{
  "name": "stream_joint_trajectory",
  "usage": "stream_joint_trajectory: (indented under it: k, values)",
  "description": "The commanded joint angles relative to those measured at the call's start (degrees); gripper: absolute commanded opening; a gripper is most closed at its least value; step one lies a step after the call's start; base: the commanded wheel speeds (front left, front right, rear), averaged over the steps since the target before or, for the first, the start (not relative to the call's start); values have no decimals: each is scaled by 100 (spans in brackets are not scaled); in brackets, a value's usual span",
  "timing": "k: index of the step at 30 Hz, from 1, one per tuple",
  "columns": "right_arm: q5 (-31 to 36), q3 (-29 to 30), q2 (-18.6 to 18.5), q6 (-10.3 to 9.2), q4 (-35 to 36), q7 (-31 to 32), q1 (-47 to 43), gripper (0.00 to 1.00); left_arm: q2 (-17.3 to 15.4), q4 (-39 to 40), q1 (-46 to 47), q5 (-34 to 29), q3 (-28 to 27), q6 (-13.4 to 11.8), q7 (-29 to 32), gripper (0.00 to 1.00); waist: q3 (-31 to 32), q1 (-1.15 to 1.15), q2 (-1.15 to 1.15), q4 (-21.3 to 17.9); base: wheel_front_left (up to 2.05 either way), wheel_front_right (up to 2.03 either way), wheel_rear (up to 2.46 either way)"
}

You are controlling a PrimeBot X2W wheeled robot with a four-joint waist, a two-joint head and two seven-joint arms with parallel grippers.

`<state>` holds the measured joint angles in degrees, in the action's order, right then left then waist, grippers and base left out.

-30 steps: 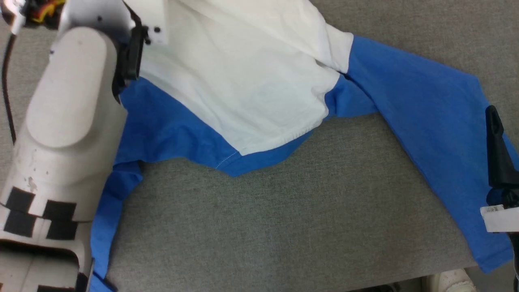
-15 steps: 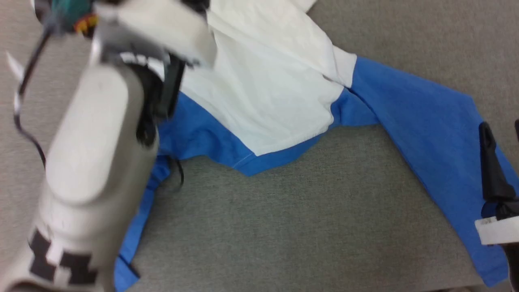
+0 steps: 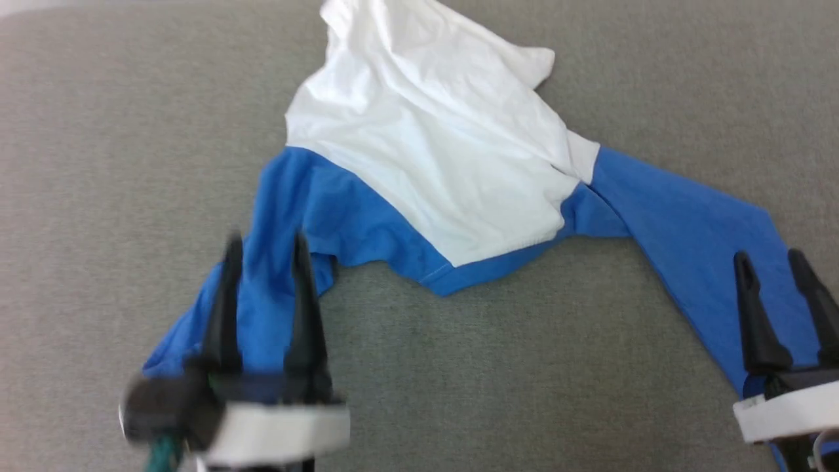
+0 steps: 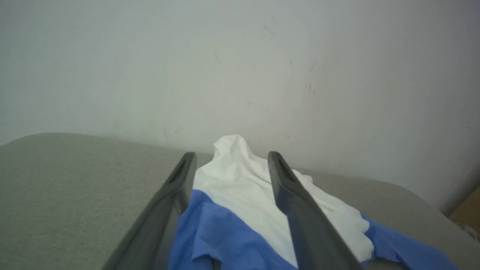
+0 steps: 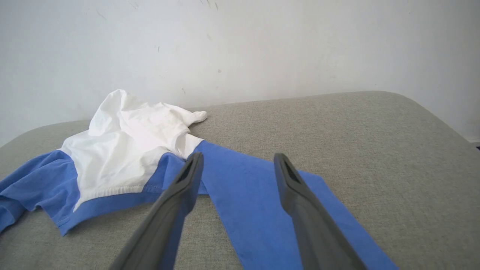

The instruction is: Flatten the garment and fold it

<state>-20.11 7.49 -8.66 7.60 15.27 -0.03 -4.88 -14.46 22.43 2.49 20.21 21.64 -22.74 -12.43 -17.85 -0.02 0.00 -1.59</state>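
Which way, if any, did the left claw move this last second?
Yes: left claw pulled back from the white body of the white-and-blue jersey T-shirt to above its blue sleeve.

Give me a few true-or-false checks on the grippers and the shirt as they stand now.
1. The left gripper and right gripper are both open. True.
2. The garment lies flat and smooth. False: its white body is bunched and creased.
3. The right gripper clamps the garment. False: it is open, holding nothing.
4. The garment rests on a grey padded surface. True.
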Motion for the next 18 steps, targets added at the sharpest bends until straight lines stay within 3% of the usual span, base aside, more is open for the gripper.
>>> stream_joint_trajectory:
  k: [1,5,9,14,18]
  values:
    - [31,19,38,-11,13,10,-81,100,49,-16,-168,2,4,-47,-64,100,240,2,0,194,0,0,0]
    - [94,99,165,-11,8,44,-328,100,192,-244,-967,15,-18,-67,-228,100,427,2,0,338,0,0,0]
    - [188,186,123,-11,70,130,-417,100,243,-315,-1123,-165,-150,100,-252,100,570,2,0,461,0,0,0]
    - [89,240,-380,-11,153,487,-145,100,453,-270,-1034,-311,-259,397,-255,100,540,2,0,473,0,0,0]
    - [-122,285,-1045,-11,-124,1178,-13,100,608,-388,-959,-428,-227,608,-256,100,362,2,0,450,0,0,0]
